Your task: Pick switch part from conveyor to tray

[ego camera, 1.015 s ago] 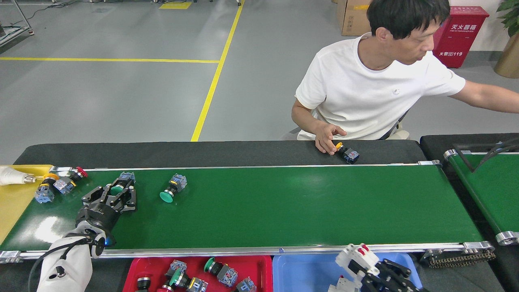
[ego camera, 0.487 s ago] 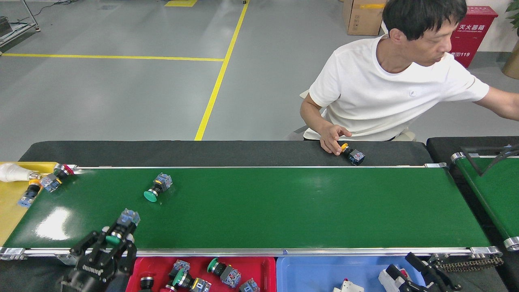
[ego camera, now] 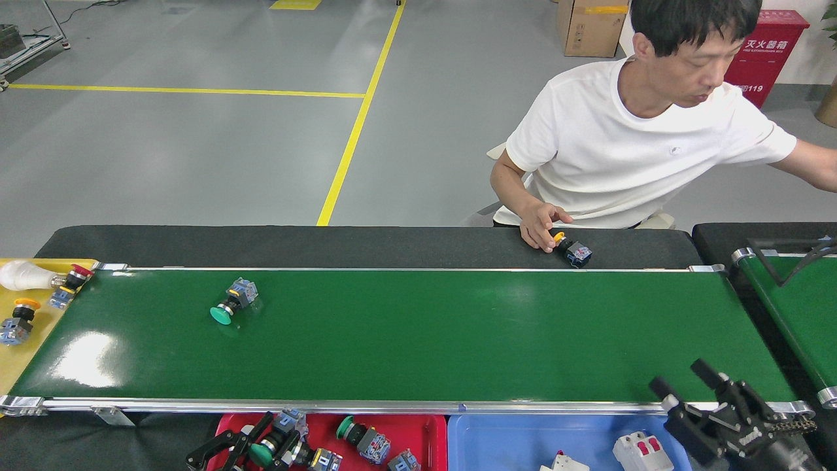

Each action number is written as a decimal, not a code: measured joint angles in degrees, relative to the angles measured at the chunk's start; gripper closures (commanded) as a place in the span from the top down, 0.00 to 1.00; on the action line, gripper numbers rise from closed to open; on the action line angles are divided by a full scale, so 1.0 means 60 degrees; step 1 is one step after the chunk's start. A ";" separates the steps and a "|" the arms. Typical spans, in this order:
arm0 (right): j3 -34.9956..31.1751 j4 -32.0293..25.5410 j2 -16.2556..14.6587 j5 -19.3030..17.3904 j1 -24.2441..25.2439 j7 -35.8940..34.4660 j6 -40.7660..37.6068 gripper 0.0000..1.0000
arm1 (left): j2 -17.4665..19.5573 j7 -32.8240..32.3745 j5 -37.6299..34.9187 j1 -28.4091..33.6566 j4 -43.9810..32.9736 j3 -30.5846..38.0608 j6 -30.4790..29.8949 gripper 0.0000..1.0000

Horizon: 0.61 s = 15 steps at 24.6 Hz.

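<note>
The left gripper [ego camera: 252,451] is hanging low over the red tray [ego camera: 418,428], just below the conveyor [ego camera: 405,333]. Its black fingers are open around a green-capped switch part [ego camera: 265,451]. The right gripper [ego camera: 696,396] is sticking up at the conveyor's near right corner, over the blue tray [ego camera: 484,445], with its two dark fingers spread and nothing between them. The conveyor is lying long, flat and shiny dark green, with silver rails. Another switch part [ego camera: 232,302], round green cap and boxy grey end, is lying on its left part. Past the far rail, a person's hand [ego camera: 541,224] is touching a small yellow-topped switch [ego camera: 572,250] on black padding.
</note>
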 measured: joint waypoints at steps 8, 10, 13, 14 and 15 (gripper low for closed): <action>0.0186 -0.0338 0.1937 0.3385 0.0130 -0.2074 0.1675 0.97 | -0.0383 -0.0929 0.1643 -0.0178 0.0206 0.1782 0.0000 1.00; 0.0187 -0.0528 0.1993 0.3556 0.0306 -0.2672 0.1698 0.97 | -0.0383 -0.1117 0.1787 -0.0499 0.0532 0.2395 0.0019 1.00; 0.0232 -0.0830 0.1992 0.3591 0.0502 -0.3060 0.1750 0.98 | -0.0370 -0.1424 0.1811 -0.1298 0.1515 0.3253 0.0056 1.00; 0.0289 -0.0894 0.1992 0.3593 0.0611 -0.3131 0.1665 0.98 | -0.0352 -0.1522 0.1812 -0.1578 0.1866 0.3468 0.0068 1.00; 0.0388 -0.0961 0.1992 0.3594 0.0740 -0.3168 0.1613 0.98 | -0.0272 -0.1609 0.1812 -0.1878 0.2219 0.3653 0.0069 1.00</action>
